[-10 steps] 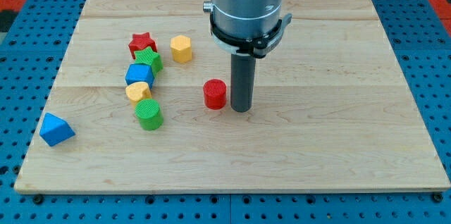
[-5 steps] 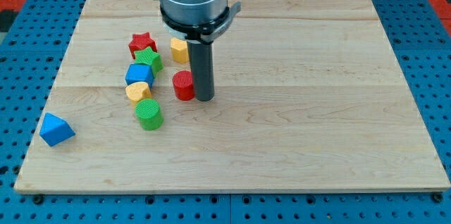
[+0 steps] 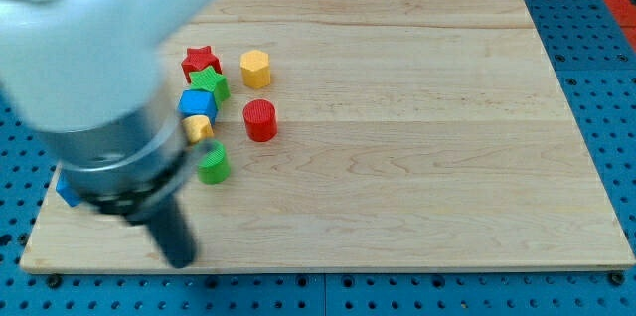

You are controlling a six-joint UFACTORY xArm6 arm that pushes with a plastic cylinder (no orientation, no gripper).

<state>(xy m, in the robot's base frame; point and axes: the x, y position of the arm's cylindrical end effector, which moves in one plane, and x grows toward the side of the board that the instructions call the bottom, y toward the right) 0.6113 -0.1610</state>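
My tip [image 3: 180,259] stands near the view's bottom left edge of the board, blurred by motion, touching no block. The green cylinder [image 3: 213,165] is the nearest block, up and to the right of the tip. Above it sit a small yellow block [image 3: 202,127], a blue block [image 3: 198,105], a green star [image 3: 210,82] and a red star [image 3: 201,59]. A red cylinder [image 3: 259,120] stands alone to their right, and a yellow hexagon block [image 3: 255,68] lies above it. The blue triangular block [image 3: 64,189] is mostly hidden behind the arm.
The wooden board [image 3: 447,157] lies on a blue perforated table [image 3: 606,97]. The arm's large grey body [image 3: 99,68] covers the view's upper left and the board's left side.
The rod left the red cylinder and swept down and left to the board's bottom left. The red cylinder, pushed left earlier, now rests beside the block column.
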